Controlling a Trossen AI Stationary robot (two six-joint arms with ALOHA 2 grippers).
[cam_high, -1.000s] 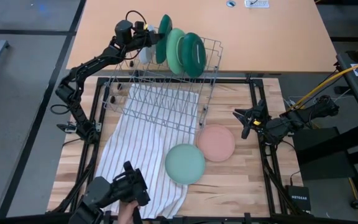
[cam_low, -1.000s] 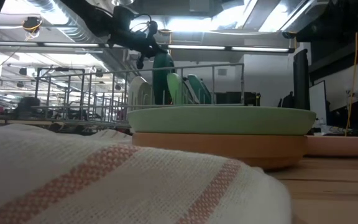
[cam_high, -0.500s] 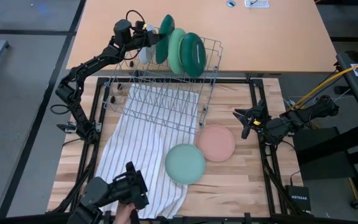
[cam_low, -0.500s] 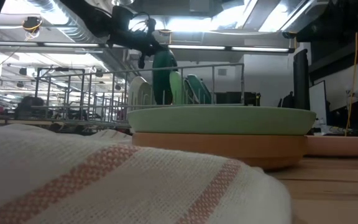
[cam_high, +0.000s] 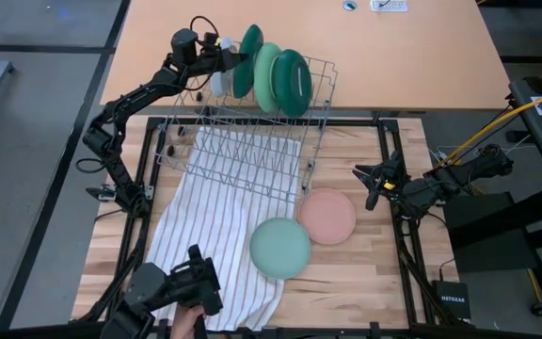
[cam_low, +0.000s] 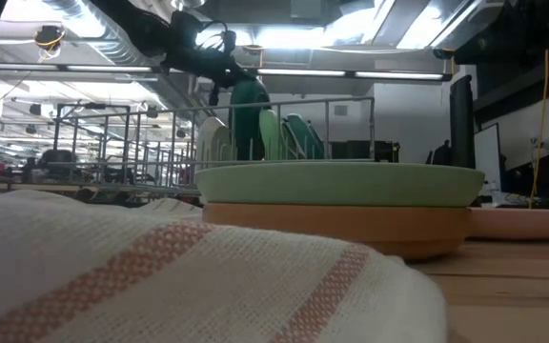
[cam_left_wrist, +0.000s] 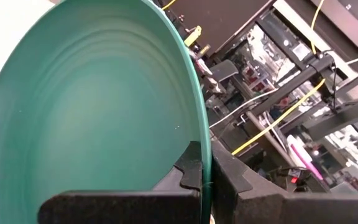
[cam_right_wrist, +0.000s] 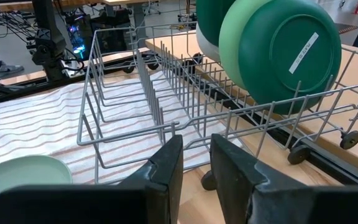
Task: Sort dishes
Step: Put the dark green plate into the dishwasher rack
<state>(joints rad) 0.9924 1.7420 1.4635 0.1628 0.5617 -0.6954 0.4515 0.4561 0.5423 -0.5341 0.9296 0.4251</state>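
Note:
My left gripper [cam_high: 228,58] is shut on a dark green plate [cam_high: 250,45] held on edge at the far left end of the grey wire rack [cam_high: 243,151]. The plate also shows in the low view [cam_low: 248,114]. A light green plate [cam_high: 268,75] and another dark green plate [cam_high: 293,83] stand on edge in the rack beside it, and a pale plate [cam_high: 216,81] stands under my gripper. A pale mint plate [cam_high: 280,248] lies on a brown one [cam_low: 351,227] on the table, with a pink plate [cam_high: 326,216] next to them. My right gripper [cam_high: 369,185] waits open at the table's right. My left gripper pinches the dark green plate's rim [cam_left_wrist: 205,163] between its two fingers, one on the hollow face and one on the back. It comes level from the table's left. The plate stands nearly upright; whether its lower edge rests in the rack I cannot tell.
A white striped cloth [cam_high: 205,235] lies under the rack and reaches the near edge. A dark device [cam_high: 172,290] sits at the near left edge, with a person's hand [cam_high: 192,326] by it. Bare wood shows at the table's near right.
My left gripper has rocked slightly with the dark green plate over the rack's far end and has kept its hold.

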